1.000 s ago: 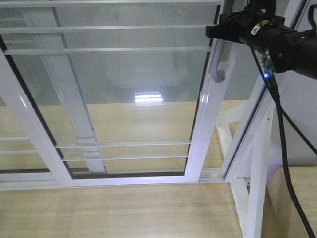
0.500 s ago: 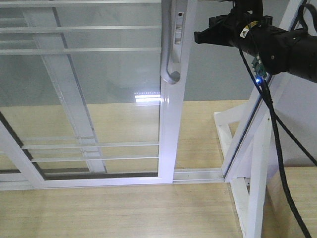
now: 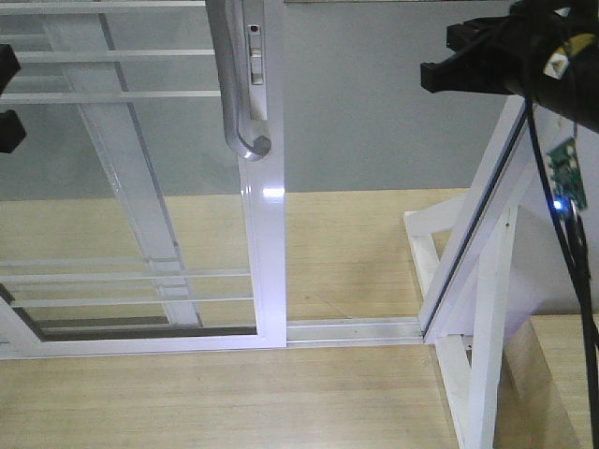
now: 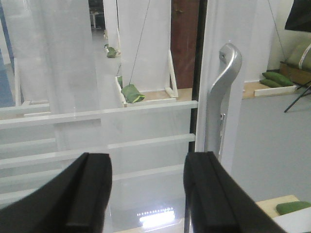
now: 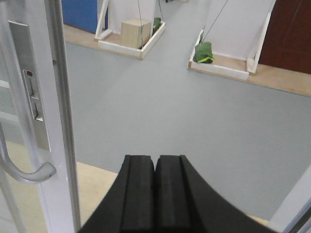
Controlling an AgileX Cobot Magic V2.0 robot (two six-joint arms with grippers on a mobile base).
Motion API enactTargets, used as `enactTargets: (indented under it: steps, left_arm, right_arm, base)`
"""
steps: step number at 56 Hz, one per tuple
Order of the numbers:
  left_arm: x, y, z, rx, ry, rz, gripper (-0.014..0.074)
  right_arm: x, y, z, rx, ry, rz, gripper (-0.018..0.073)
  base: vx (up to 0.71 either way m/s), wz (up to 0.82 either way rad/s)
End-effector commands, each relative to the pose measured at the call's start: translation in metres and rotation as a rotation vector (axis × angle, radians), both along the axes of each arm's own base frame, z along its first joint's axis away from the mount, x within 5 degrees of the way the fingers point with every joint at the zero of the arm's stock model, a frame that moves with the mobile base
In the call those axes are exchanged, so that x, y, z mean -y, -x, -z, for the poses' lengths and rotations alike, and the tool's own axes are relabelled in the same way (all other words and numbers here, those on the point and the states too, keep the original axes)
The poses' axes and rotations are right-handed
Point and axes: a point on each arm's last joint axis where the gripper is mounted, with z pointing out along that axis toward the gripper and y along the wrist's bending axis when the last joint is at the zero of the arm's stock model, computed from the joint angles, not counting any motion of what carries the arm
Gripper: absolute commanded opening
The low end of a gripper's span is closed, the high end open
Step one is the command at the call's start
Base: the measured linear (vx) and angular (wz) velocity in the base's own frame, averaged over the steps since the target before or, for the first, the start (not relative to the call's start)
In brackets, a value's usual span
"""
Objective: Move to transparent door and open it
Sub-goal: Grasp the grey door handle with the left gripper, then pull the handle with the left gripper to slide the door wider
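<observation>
Front and wrist views of a sliding glass door (image 3: 266,262) in a glossy white frame. The door stands in the left half of the front view, its lower edge in the floor track (image 3: 356,329), with an open gap between its handle rail and the slanted white post (image 3: 468,253) on the right. A curved grey handle (image 3: 234,84) and a narrow lock plate (image 3: 255,56) sit on that rail. The left fingers (image 4: 92,179) are spread wide and hold nothing; they face the glass, and the handle shows just past one of them. The right fingers (image 5: 138,184) are pressed together with nothing between them, apart from the door and pointing over the grey floor (image 5: 194,111) beyond the gap.
</observation>
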Motion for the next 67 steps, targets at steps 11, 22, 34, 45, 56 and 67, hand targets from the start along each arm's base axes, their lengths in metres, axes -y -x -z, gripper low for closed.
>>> enactTargets:
  steps: [11,22,34,45,56,67]
  left_arm:
    - [0.009,-0.055,0.007,0.134,-0.002,-0.012,0.0470]
    - [0.019,-0.110,0.008,0.102,-0.008,-0.011,0.0470]
    - [0.028,-0.159,0.006,0.110,-0.006,-0.011,0.0470]
    - [0.034,-0.191,0.010,0.110,-0.010,-0.012,0.0467]
    - [0.015,-0.216,0.010,0.094,0.017,-0.089,0.0311]
    - [-0.009,-0.218,0.007,0.102,0.052,-0.158,0.0013]
  right_arm:
    - [0.021,0.076,-0.015,0.216,0.018,-0.015,-0.0009]
    - [0.028,0.098,-0.018,0.233,0.045,-0.013,-0.0009]
    - [0.029,0.102,-0.017,0.209,0.067,-0.012,-0.0009]
    - [0.029,0.102,-0.015,0.191,0.075,-0.012,-0.0009]
    - [0.030,0.102,-0.014,0.175,0.079,-0.011,-0.0009]
    - [0.030,0.102,-0.012,0.152,0.086,-0.010,-0.0009]
  base:
    - [0.00,0.00]
    - [0.00,0.00]
    - [0.00,0.00]
    - [0.00,0.00]
    - [0.00,0.01]
    - [-0.02,0.06]
